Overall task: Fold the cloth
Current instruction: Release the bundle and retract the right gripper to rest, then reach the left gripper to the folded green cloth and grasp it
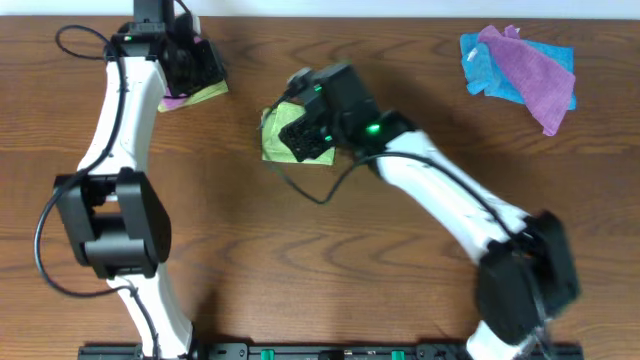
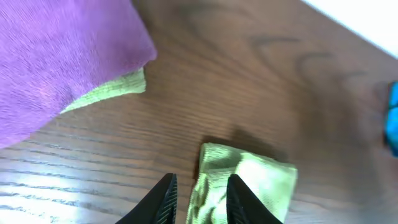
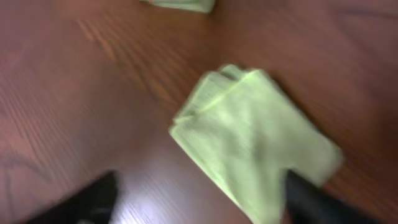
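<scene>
One central cloth (image 3: 255,143), one blue cloth (image 1: 485,68)

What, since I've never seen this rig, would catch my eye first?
The folded lime-green cloth lies mid-table, the right gripper open above it. A blue-and-purple heap sits far right; a purple cloth over a second green one lies by the left gripper.

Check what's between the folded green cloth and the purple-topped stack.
Only bare table between the folded green cloth and the purple-topped stack; left wrist view shows it.
</scene>
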